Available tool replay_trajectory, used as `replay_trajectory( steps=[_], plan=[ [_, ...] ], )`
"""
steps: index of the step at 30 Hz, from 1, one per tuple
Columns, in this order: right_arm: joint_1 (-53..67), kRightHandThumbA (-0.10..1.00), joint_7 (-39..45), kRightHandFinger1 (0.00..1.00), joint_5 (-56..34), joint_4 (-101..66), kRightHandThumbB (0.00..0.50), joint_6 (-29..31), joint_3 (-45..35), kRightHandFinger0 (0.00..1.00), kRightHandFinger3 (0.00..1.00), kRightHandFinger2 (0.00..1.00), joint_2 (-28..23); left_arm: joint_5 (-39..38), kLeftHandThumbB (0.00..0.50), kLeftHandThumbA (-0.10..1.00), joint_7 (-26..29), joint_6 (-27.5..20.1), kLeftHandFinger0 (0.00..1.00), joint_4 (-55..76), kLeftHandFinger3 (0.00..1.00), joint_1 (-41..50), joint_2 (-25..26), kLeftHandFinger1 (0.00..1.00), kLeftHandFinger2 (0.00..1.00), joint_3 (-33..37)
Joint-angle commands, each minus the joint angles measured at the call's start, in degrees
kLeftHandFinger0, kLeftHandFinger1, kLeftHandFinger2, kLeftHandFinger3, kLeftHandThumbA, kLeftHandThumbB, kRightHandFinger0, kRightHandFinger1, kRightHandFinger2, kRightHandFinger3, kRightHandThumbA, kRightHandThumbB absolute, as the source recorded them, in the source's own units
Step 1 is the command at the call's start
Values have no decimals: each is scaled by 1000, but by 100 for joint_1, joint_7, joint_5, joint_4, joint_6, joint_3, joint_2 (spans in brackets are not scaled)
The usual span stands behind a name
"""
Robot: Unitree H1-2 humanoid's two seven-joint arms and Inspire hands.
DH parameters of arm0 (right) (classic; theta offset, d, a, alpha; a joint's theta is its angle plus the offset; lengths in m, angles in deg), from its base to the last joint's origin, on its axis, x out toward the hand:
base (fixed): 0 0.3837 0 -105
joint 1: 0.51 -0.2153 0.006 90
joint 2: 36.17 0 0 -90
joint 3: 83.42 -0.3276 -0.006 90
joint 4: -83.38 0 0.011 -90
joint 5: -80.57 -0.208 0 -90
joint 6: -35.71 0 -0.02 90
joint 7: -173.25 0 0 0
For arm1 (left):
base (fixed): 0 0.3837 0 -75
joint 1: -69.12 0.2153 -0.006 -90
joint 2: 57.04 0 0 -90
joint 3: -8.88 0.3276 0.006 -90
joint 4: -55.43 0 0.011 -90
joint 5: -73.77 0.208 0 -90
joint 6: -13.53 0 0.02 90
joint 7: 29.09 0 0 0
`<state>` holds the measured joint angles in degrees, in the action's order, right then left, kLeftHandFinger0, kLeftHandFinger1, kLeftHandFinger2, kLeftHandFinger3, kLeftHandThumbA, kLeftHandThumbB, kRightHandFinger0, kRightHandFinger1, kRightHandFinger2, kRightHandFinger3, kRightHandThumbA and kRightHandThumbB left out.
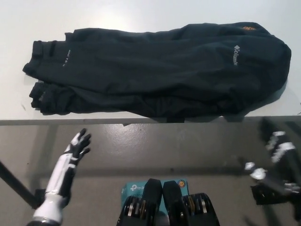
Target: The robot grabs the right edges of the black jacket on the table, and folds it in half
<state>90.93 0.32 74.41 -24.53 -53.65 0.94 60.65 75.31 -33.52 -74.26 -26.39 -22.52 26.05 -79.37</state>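
The black jacket lies flat across the top of the frame on the white tabletop. The left hand waits lower left, fingers spread, holding nothing. The right hand, lower right, is blurry; I cannot tell its fingers. It should probably reach up and pinch the right edge firmly.

Your table with one jacket on it.

You're looking at a white table that fills the upper half of the head view, its near edge running straight across from 9 to 3 o'clock just below the middle. The black jacket lies flat on it, stretched lengthwise from 9 to 3 o'clock and covering most of the top. Its wider end sits toward 2 o'clock, with a small white logo and an orange patch there; the cuffs bunch at 9 o'clock. At 5 o'clock its lower hem touches or slightly overhangs the near edge. Bare tabletop shows along 12 o'clock.
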Motion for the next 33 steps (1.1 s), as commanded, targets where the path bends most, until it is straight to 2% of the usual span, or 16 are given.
replay_trajectory(
  steps=[1, 2, 5, 7, 8, 11, 12, 14, 16, 18, 19, 22, 23, 27, 29, 33],
  plan=[
    [-16, 882, -287, 1000, -492, -849, 123, 409, -544, 1000, 1000, 1000, -87, -61, 170, 1000, -60, -61, 1000, 325, 1000, -142, -145, 1000, 1000, 102],
    [-62, 940, -303, 1000, -479, -992, 119, 331, -668, 1000, 1000, 1000, -179, -98, 181, 1000, -77, -20, 1000, 386, 1000, -131, -170, 1000, 1000, 110],
    [-350, 1000, -376, 1000, -626, -1151, 118, 99, -1006, 1000, 1000, 1000, -348, -115, 176, 1000, -113, -47, 1000, 454, 1000, -133, -179, 1000, 1000, 91],
    [-406, 1000, -394, 1000, -743, -1192, 123, -43, -1100, 1000, 1000, 1000, -384, -107, 177, 1000, -115, -40, 1000, 511, 1000, -41, -198, 1000, 1000, 93],
    [-550, 1000, -463, 1000, -895, -1186, 142, -290, -1216, 1000, 1000, 1000, -451, -94, 188, 1000, -104, -32, 1000, 529, 1000, -1, -223, 1000, 1000, 104],
    [-832, 1000, -544, 1000, -1180, -1107, 158, -731, -1393, 1000, 1000, 1000, -551, -116, 173, 1000, -84, -44, 1000, 535, 1000, 72, -280, 1000, 1000, 114],
    [-1174, 1000, -612, 1000, -1580, -914, 173, -1084, -1526, 1000, 1000, 1000, -646, -40, 174, 1000, -56, -2, 1000, 542, 1000, 65, -294, 1000, 1000, 134],
    [-1470, 1000, -617, 1000, -1890, -726, 190, -1337, -1621, 1000, 1000, 1000, -714, -53, 166, 1000, -64, -20, 1000, 499, 1000, 67, -296, 1000, 1000, 130],
    [-1848, 1000, -547, 1000, -2580, -357, 207, -1684, -1770, 1000, 1000, 1000, -778, -69, 169, 1000, -83, -132, 1000, 369, 1000, 79, -275, 1000, 1000, 122],
    [-2177, 1000, -450, 1000, -2843, 103, 242, -1893, -1856, 1000, 1000, 1000, -867, -80, 191, 1000, -74, -97, 1000, 351, 1000, 118, -279, 1000, 1000, 108],
    [-2497, 1000, -366, 1000, -3428, 559, 259, -2156, -2022, 1000, 1000, 1000, -878, -98, 200, 1000, -74, -71, 1000, 355, 1000, 165, -270, 1000, 1000, 91],
    [-3127, 1000, -317, 1000, -3868, 1568, 274, -2534, -2302, 1000, 1000, 1000, -933, -175, 183, 1000, -105, -184, 1000, 314, 1000, 255, -248, 1000, 1000, 64],
    [-3277, 1000, -284, 1000, -3834, 1842, 255, -2543, -2332, 1000, 1000, 1000, -955, -165, 188, 1000, -97, -197, 1000, 308, 1000, 260, -247, 1000, 1000, 59],
    [-3798, 1000, -173, 1000, -3692, 2925, 256, -2472, -2444, 1000, 1000, 1000, -968, -139, 186, 1000, -78, -237, 1000, 285, 1000, 287, -234, 1000, 1000, 39],
    [-3965, 1000, -95, 1000, -3485, 3374, 286, -2333, -2406, 1000, 1000, 1000, -996, -127, 186, 1000, -85, -271, 1000, 271, 1000, 292, -210, 1000, 1000, 32],
    [-4105, 1000, -158, 1000, -2863, 3960, 286, -1865, -2209, 1000, 1000, 1000, -1019, -120, 191, 1000, -75, -304, 1000, 294, 1000, 327, -196, 1000, 1000, 10]
  ],
)
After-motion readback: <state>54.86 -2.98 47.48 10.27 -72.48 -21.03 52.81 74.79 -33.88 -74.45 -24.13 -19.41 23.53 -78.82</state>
